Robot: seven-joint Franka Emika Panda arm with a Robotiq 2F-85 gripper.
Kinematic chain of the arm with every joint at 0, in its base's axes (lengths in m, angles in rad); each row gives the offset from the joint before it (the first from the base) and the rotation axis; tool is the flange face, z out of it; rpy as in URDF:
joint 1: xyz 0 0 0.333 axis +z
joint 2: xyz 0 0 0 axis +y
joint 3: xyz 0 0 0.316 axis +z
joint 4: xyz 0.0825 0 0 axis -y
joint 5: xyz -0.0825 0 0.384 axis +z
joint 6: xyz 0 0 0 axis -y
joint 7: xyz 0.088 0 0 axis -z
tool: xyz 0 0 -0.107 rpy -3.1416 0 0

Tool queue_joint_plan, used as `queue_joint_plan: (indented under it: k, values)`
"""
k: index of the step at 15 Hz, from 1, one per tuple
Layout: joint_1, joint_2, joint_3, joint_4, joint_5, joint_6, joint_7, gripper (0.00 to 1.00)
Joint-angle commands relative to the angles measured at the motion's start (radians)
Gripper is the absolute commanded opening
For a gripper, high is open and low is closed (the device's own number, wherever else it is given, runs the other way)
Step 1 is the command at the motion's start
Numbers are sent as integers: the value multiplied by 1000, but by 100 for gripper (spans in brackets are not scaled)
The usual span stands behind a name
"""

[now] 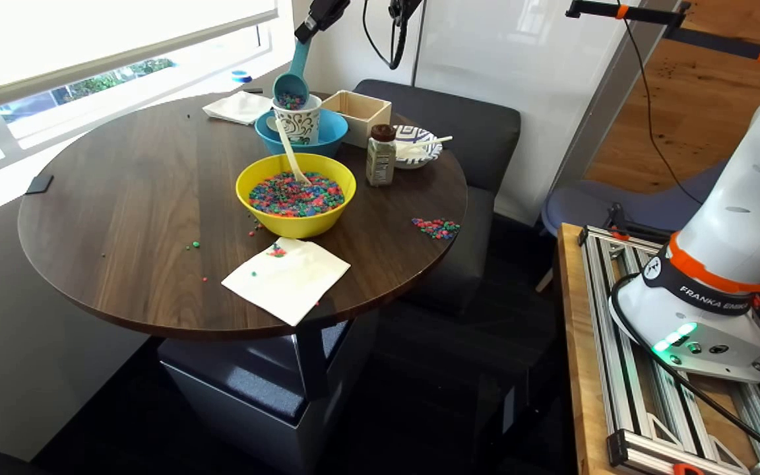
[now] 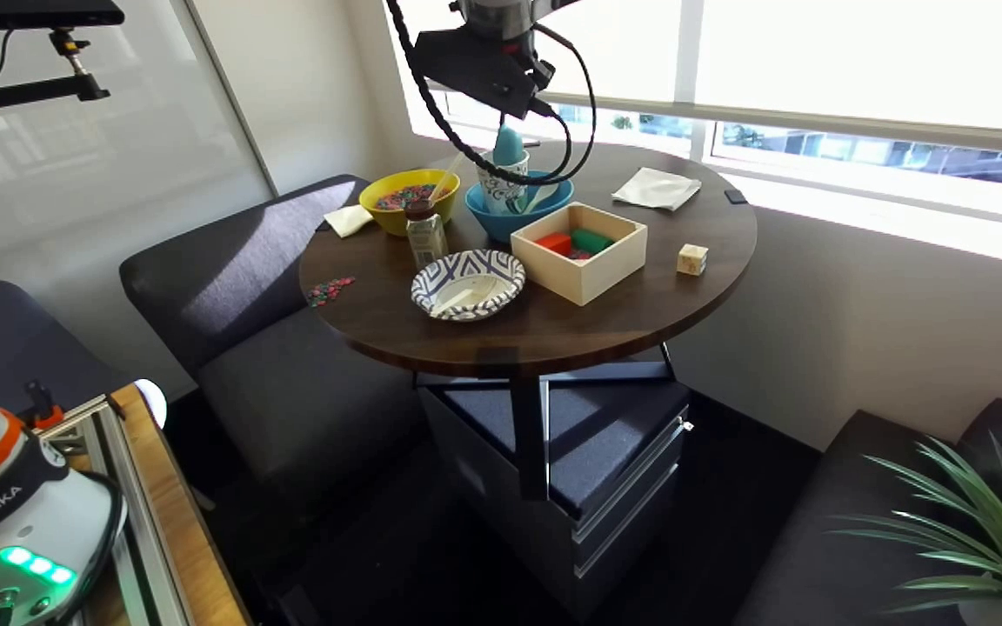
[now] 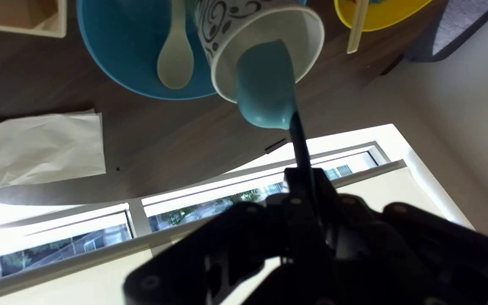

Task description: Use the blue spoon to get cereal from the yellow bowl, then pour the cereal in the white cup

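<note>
Gripper (image 1: 305,33) has the blue spoon (image 3: 266,84) pinched by the handle — scoop tipped over the white cup (image 1: 301,125), presumably so its cereal (image 1: 289,101) slides in. Blue bowl (image 1: 332,132) around the cup probably catches strays.

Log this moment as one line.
gripper: holds spoon | spoon: tipped at mouth of cup | cereal: some in spoon | cup: in blue bowl | pour: unfinished

The black band (image 1: 702,295) on the robot arm (image 1: 736,231) reads "FRANKA EMIKA".

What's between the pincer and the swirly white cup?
The blue spoon: an exterior view shows its handle in the pincer, scoop at the rim of the white cup.
</note>
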Motion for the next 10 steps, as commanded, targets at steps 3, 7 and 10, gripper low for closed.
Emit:
queue_joint_plan:
  k: [3, 7, 10]
  values:
    - [28, -47, 37, -97, 23, 233, -227, 2]
    - [25, -101, 51, -148, 23, 215, -343, 2]
    - [23, -145, 46, -177, 32, 176, -402, 2]
